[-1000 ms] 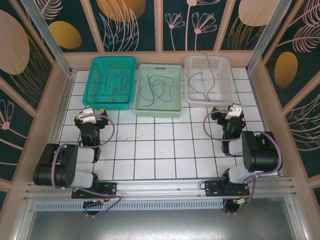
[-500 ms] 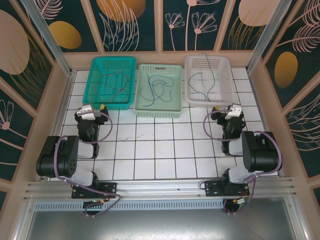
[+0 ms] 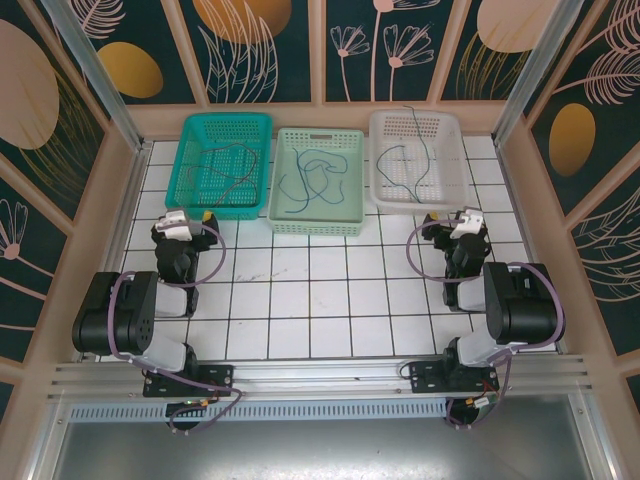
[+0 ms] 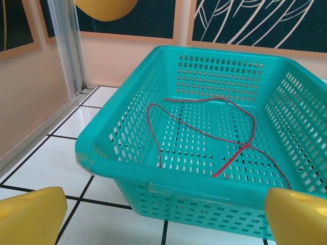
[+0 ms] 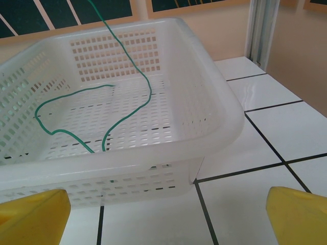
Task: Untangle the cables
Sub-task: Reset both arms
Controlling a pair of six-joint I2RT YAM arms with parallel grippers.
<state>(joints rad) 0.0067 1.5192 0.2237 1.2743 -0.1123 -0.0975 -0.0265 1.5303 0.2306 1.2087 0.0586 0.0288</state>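
White-tiled table point(image 3: 320, 300): red cable point(image 4: 249, 145) in the far-left teal basket point(image 4: 127, 168), green cable point(image 5: 149, 92) in the white basket point(image 5: 214, 112), looped cables point(image 3: 322, 180) in the middle basket point(image 3: 315, 226). The left gripper point(image 3: 188, 216) and right gripper point(image 3: 462, 216) hover near, jaws apart; both stay still in front of the teal and white baskets.

Left hand point(image 3: 187, 216) and right hand point(image 3: 463, 216) face baskets point(image 3: 318, 229) holding cables point(image 3: 312, 178).
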